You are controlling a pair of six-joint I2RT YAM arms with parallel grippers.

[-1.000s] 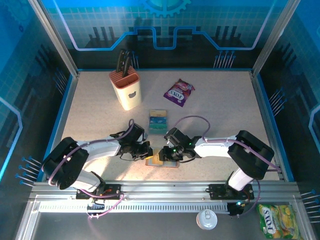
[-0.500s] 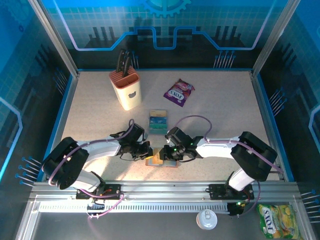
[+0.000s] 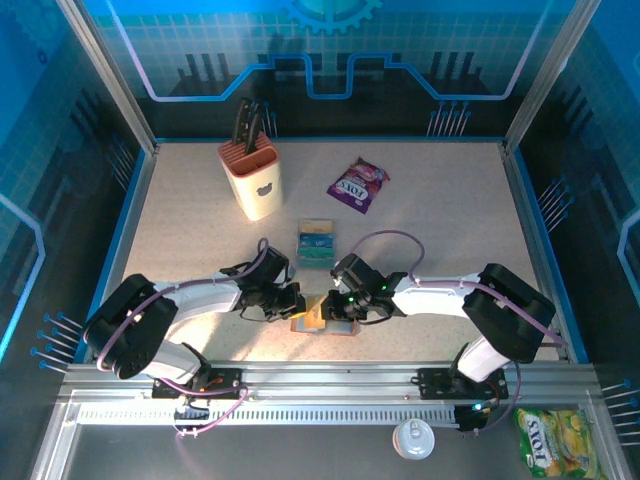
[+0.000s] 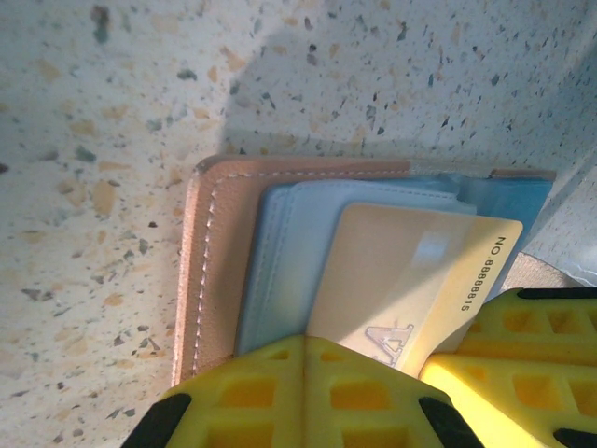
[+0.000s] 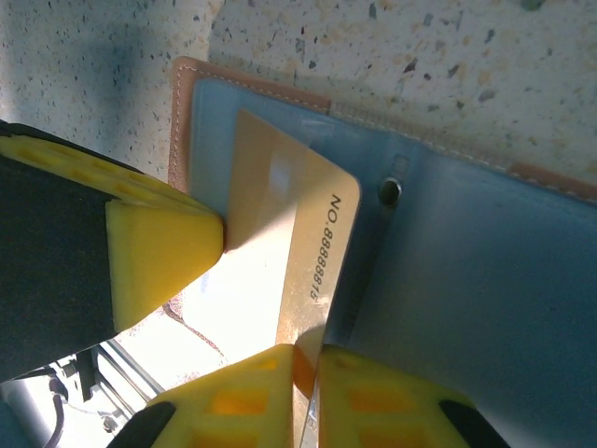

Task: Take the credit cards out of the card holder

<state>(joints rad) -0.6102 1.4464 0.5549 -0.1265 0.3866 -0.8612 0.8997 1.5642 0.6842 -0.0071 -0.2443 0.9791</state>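
Observation:
The card holder (image 3: 342, 328) lies open near the table's front edge, tan leather (image 4: 201, 271) outside and grey-blue sleeves (image 5: 485, 280) inside. A yellowish-tan credit card (image 5: 289, 243) sticks partway out of a sleeve. My right gripper (image 5: 306, 353) is closing on that card's edge. My left gripper (image 4: 303, 343) is shut, its tips resting on the sleeves and the card (image 4: 410, 271) beside the leather edge. In the top view the left gripper (image 3: 296, 306) and right gripper (image 3: 334, 304) meet over the holder. Teal and blue credit cards (image 3: 317, 243) lie stacked just beyond.
A cream knife block (image 3: 252, 178) stands at the back left and a purple snack packet (image 3: 358, 185) lies at the back centre. Off the table in front are a white lid (image 3: 413, 437) and a yellow packet (image 3: 553, 440).
The right gripper has closed further. The left arm and the holder have stayed where they were.

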